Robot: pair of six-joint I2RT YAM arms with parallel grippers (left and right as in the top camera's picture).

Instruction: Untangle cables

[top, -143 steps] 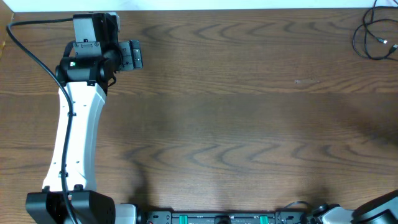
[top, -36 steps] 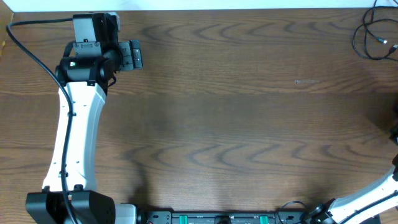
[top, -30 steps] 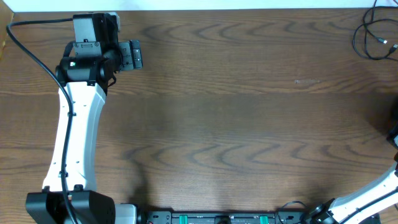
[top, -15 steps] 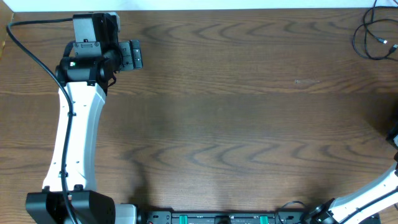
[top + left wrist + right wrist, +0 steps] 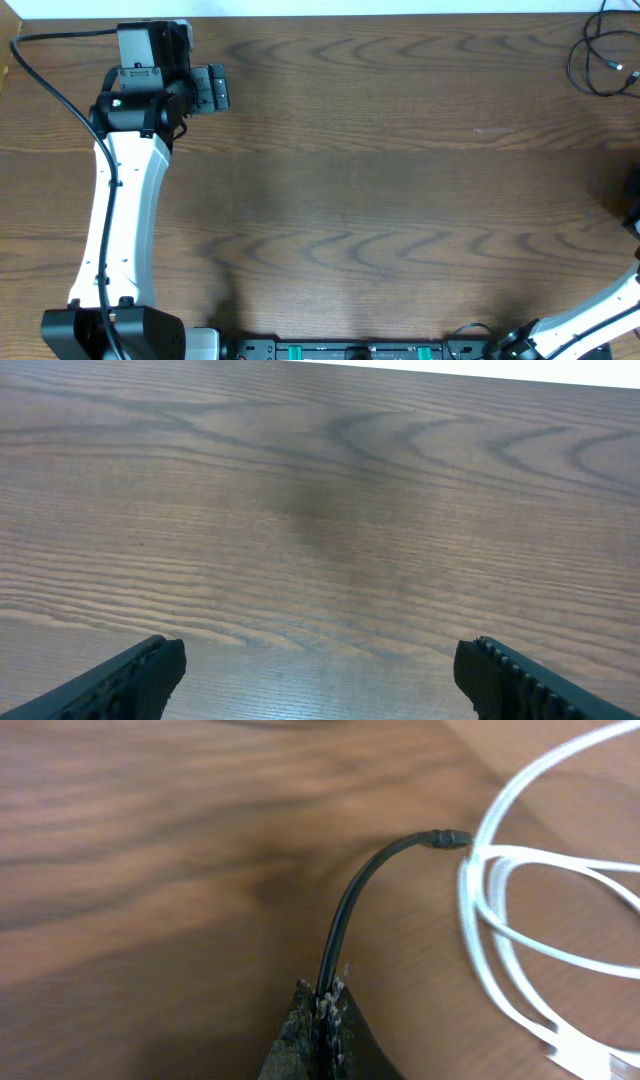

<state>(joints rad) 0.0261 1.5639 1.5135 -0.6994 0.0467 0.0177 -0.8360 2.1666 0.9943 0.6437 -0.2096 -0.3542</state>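
Right pincer is clenched on a black cord, which is nipped at the very fingertips with the jaws fully together. The cord arcs up from the tips to its plug. The plug sits against the loops of a white cord; can't tell if it's hooked through or just touching.

To do this step well: lift a little, then pull slowly away from the white loops, along the line of the cord. Watch the plug, since it's the likely snag. If the white cord starts dragging along, stop. The tip-only hold on a thin cord could slip, so no jerks.

Pose: the right arm only shows at the desk's near right corner, with its wrist past the right edge of the overhead view. More black cords lie at the far right corner. The left arm runs along the left edge to the far left corner. Left pincer is released, jaws wide, nothing between them.
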